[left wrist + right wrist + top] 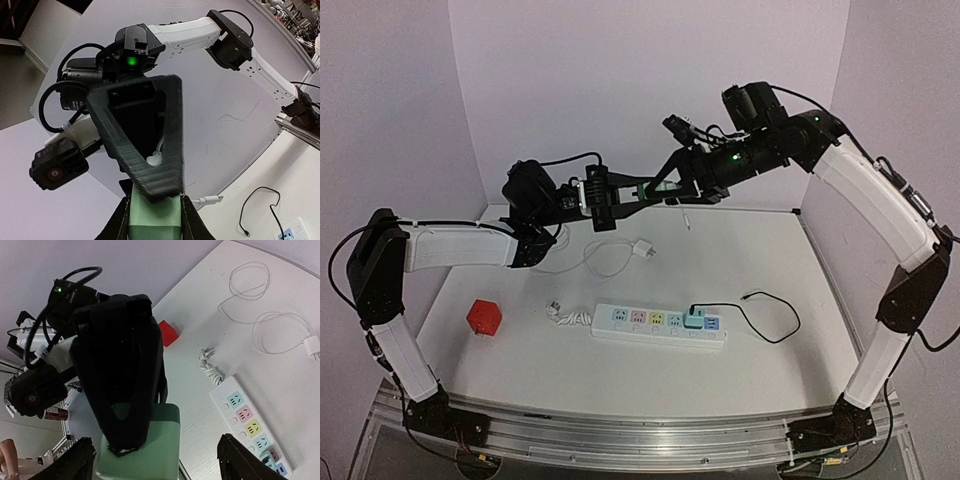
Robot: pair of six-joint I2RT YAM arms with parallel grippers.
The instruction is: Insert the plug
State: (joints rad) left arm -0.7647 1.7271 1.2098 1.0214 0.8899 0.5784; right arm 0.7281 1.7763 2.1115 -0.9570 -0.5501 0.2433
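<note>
Gripping the green plug [152,222], left fingers [119,225] hide its sides.

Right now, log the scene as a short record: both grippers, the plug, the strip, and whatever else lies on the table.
left gripper: shut on the green plug, held in the air
right gripper: open, fingers either side of the plug, gaps showing
strip: flat on the table, one socket holds an adapter with a black cable
red cube: on the table, left of the strip
white charger: on the table behind the strip, its cable looped
</note>
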